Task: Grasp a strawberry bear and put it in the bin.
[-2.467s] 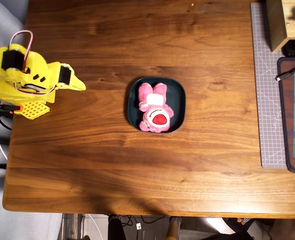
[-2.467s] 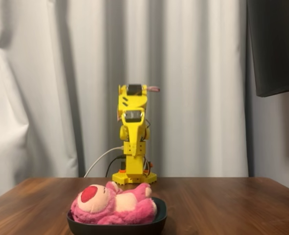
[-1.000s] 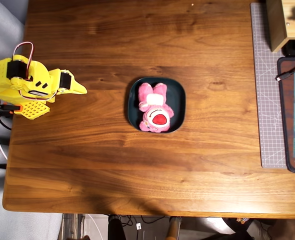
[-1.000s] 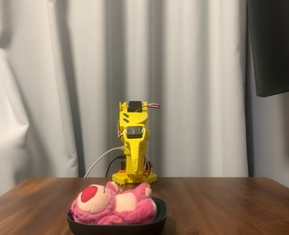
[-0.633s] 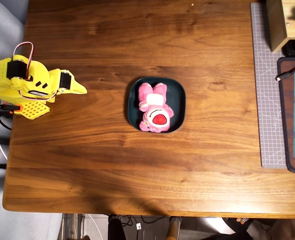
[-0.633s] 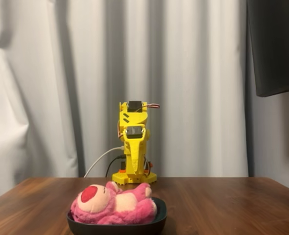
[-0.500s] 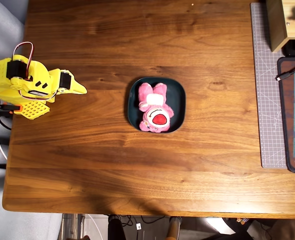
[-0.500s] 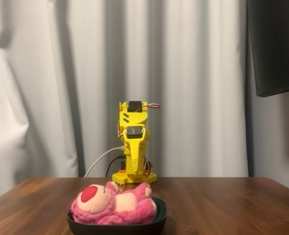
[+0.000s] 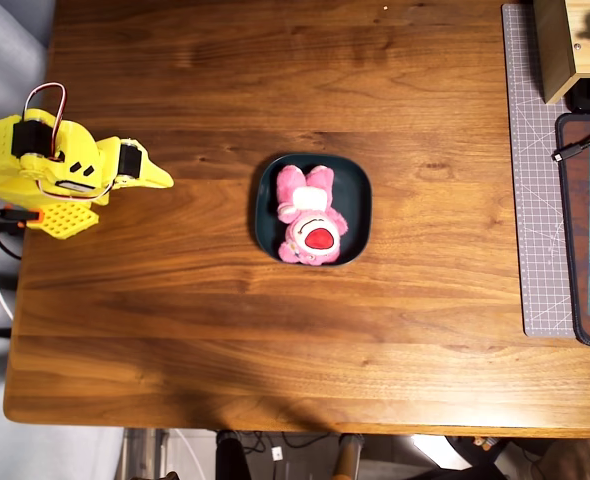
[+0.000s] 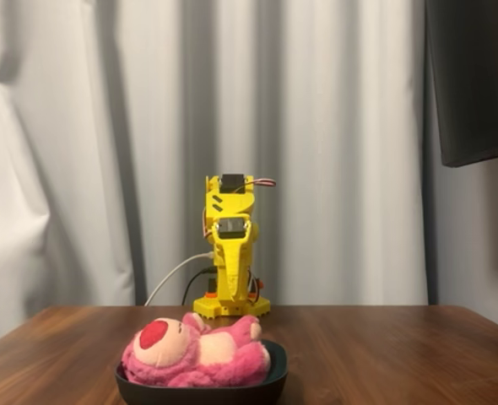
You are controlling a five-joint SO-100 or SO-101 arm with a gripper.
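Note:
The pink strawberry bear (image 9: 309,219) lies on its back inside the dark teal bin (image 9: 359,190) at the middle of the table, red muzzle up. The fixed view shows the bear (image 10: 196,352) resting in the bin (image 10: 270,384) at the front. The yellow arm is folded back over its base at the table's left edge in the overhead view. Its gripper (image 9: 163,179) points toward the bin, well apart from it, with the fingers together and nothing in them. In the fixed view the gripper (image 10: 230,291) hangs down over the base.
A grey cutting mat (image 9: 531,200) runs along the right side of the table, with a dark pad (image 9: 587,230), a cable and a wooden box (image 9: 560,45) on it. White curtains hang behind the arm in the fixed view. Bare wood surrounds the bin.
The arm has folded lower over its base since the earliest frames. In the last second nothing has moved; the bear stays in the bin.

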